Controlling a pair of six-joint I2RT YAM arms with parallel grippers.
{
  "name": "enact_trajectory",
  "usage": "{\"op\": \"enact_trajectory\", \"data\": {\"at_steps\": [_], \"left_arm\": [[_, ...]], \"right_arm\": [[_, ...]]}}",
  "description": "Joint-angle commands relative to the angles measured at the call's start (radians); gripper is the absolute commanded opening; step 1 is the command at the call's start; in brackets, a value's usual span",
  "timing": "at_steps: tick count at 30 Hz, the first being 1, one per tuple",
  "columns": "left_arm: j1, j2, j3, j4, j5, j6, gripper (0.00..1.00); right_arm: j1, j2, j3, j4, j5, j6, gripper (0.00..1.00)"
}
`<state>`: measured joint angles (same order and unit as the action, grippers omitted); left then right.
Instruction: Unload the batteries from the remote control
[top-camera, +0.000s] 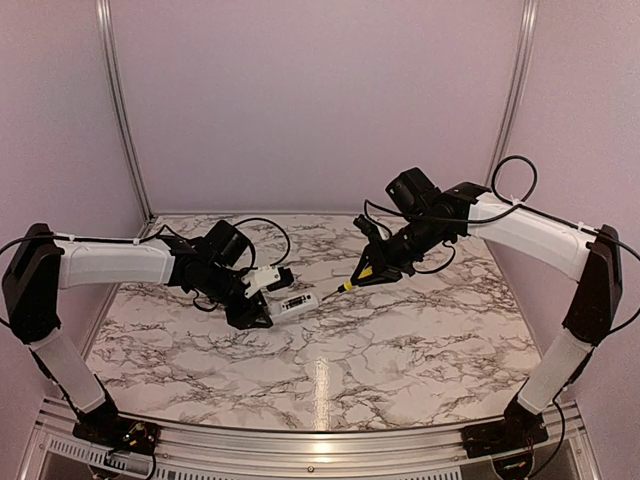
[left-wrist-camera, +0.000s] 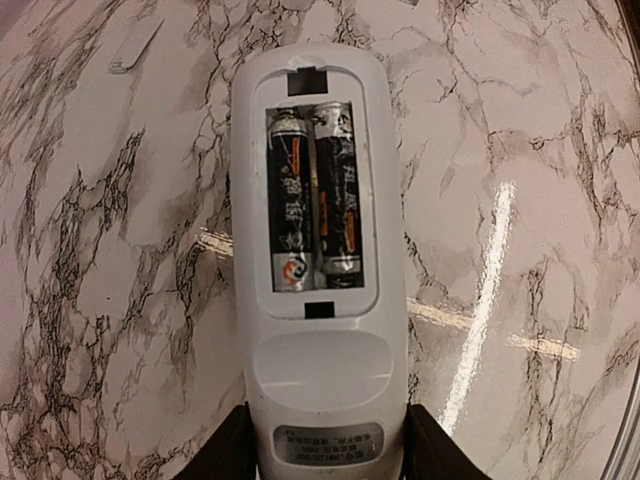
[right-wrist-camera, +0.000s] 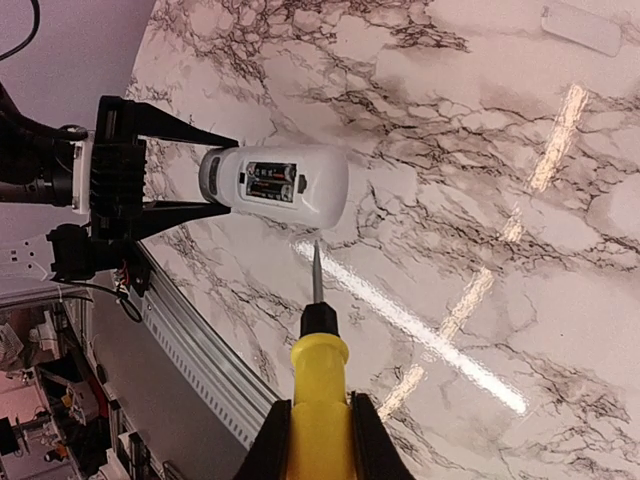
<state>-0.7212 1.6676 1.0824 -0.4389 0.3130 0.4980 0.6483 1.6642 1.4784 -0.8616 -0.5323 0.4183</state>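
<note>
Prying step — left claw (left-wrist-camera: 328, 455) pinches remote control (left-wrist-camera: 320, 360), batteries (left-wrist-camera: 312, 190) both seated; right claw (right-wrist-camera: 318, 440) pinches screwdriver (right-wrist-camera: 320, 380), tip just short — next, wedge it under a battery end.

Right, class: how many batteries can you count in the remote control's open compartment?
2. Both lie side by side in the open compartment of the remote control. In the left wrist view, the left battery sits beside the right battery. No others show, and none looks hidden.
</note>
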Motion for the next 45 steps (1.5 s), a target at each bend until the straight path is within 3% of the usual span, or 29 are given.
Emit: {"op": "enact_trajectory", "data": {"at_steps": [1,9,25,33,37,45], "left_arm": [[-0.004,-0.046,0.019,0.045,-0.107,-0.132,0.00],[-0.004,-0.079,0.012,0.059,-0.262,-0.157,0.00],[0.047,-0.167,0.043,0.046,-0.182,-0.200,0.00],[0.066,-0.237,-0.019,0.136,-0.339,-0.255,0.00],[0.067,-0.240,-0.002,0.104,-0.286,-0.222,0.00],[0.066,-0.350,-0.100,0.240,-0.280,-0.202,0.00]], "right_arm": [[-0.007,-0.013,0.030,0.000,0.012,-0.016,0.00],[-0.007,-0.032,0.030,-0.013,0.032,-0.021,0.00],[-0.008,-0.107,-0.027,0.042,0.076,0.018,0.00],[-0.007,-0.117,-0.027,0.048,0.094,0.025,0.00],[-0.007,-0.118,-0.029,0.054,0.098,0.031,0.00],[-0.007,-0.131,-0.028,0.059,0.104,0.043,0.00]]}}
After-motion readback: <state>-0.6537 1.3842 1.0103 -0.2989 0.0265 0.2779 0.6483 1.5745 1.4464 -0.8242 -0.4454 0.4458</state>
